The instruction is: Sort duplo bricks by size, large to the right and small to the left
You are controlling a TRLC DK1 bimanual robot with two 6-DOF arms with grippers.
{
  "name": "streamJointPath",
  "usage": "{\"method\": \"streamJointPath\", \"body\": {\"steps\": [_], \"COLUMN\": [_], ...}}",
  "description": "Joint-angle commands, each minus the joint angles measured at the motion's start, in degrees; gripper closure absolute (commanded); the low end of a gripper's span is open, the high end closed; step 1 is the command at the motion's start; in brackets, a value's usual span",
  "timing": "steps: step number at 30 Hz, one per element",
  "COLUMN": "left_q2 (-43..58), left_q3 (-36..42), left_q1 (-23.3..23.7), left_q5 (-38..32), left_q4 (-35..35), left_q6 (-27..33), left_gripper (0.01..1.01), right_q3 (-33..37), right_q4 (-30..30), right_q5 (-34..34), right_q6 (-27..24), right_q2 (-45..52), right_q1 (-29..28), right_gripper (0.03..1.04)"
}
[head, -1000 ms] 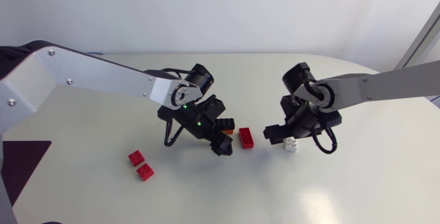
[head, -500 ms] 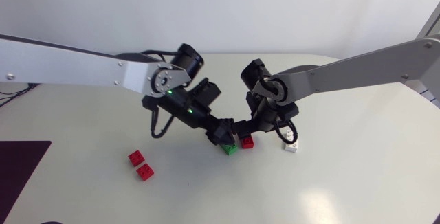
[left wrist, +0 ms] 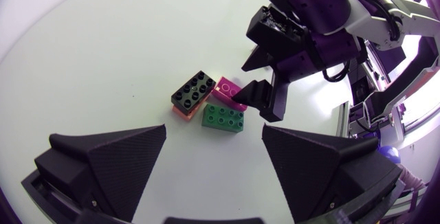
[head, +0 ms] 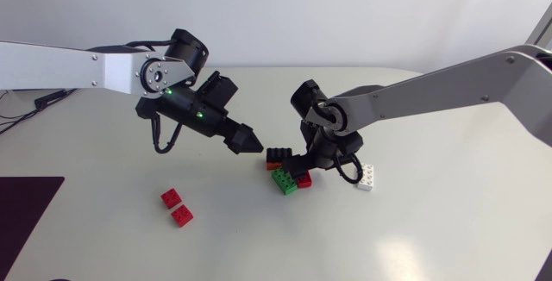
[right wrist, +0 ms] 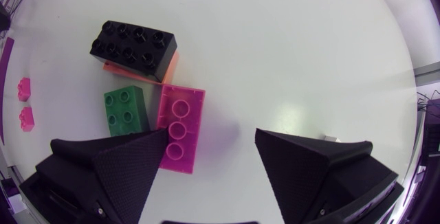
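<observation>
A cluster of bricks lies mid-table: a black brick (head: 279, 153) stacked on an orange one (right wrist: 141, 73), a green brick (head: 284, 183) and a red brick (head: 304, 179). My right gripper (head: 299, 165) hangs open just over the cluster. In the right wrist view the red brick (right wrist: 180, 129) lies partly between its fingers, close to one finger, with the green brick (right wrist: 126, 110) beside it. My left gripper (head: 247, 140) stands open, apart from the black brick (left wrist: 194, 91), with nothing between its fingers. A white brick (head: 366, 178) sits to the right.
Two small red bricks (head: 171, 198) (head: 182, 215) lie side by side at the front left. A dark mat (head: 26, 208) covers the table's left edge. My right arm's gripper (left wrist: 251, 80) hangs just beyond the cluster from the left wrist.
My left gripper has pulled back leftwards off the cluster, uncovering the black and green bricks. My right arm has swung left from the white brick to over the cluster.
</observation>
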Motion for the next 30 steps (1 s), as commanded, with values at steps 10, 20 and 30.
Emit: {"method": "streamJointPath", "body": {"steps": [10, 20, 30], "left_q2": [0.37, 2.92, 5.03], "left_q3": [-1.85, -0.97, -0.44], "left_q1": [0.56, 1.61, 1.26], "left_q5": [0.61, 0.26, 0.26], "left_q4": [-0.44, -0.35, -0.26], "left_q6": [2.50, 4.43, 5.66], "left_gripper": [0.059, 0.059, 0.059], "right_q3": [4.17, 3.64, -0.75], "right_q4": [-2.30, -0.37, 2.36], "right_q5": [0.06, 0.06, -0.73], "right_q6": [1.73, 2.25, 0.85], "right_q2": [-0.11, 4.29, 3.76], "right_q1": [1.93, 2.55, 1.58], "right_gripper": [0.16, 0.29, 0.75]}}
